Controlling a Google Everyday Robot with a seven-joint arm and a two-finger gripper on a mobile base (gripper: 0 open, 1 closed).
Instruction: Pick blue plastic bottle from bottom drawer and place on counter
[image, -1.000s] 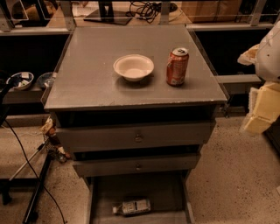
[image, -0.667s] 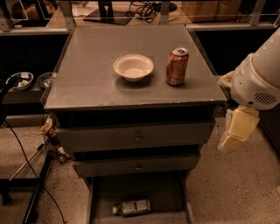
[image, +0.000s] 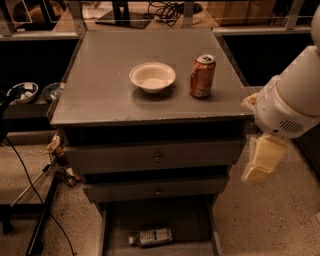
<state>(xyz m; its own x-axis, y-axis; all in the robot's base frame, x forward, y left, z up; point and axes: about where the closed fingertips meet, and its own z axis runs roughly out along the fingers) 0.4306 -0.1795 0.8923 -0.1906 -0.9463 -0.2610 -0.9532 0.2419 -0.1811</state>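
The blue plastic bottle (image: 150, 236) lies on its side in the bottom drawer (image: 186, 224), which is pulled out at the foot of the cabinet. Its cap points left. The counter (image: 105, 85) is the flat gray top of the cabinet. My gripper (image: 258, 171) hangs pointing down off the cabinet's right side, level with the upper drawers. It is well above and to the right of the bottle, under the big white arm housing (image: 292, 102). It holds nothing that I can see.
A white bowl (image: 152, 76) and an orange soda can (image: 202, 76) stand on the counter. The two upper drawers (image: 157, 157) are closed. A dark stand, cables and bowls (image: 23, 91) sit at the left. Speckled floor (image: 270, 215) lies to the right.
The arm has swung left from the right edge toward the cabinet's right side, and the gripper has moved left with it. The bottle, bowl and can have not moved.
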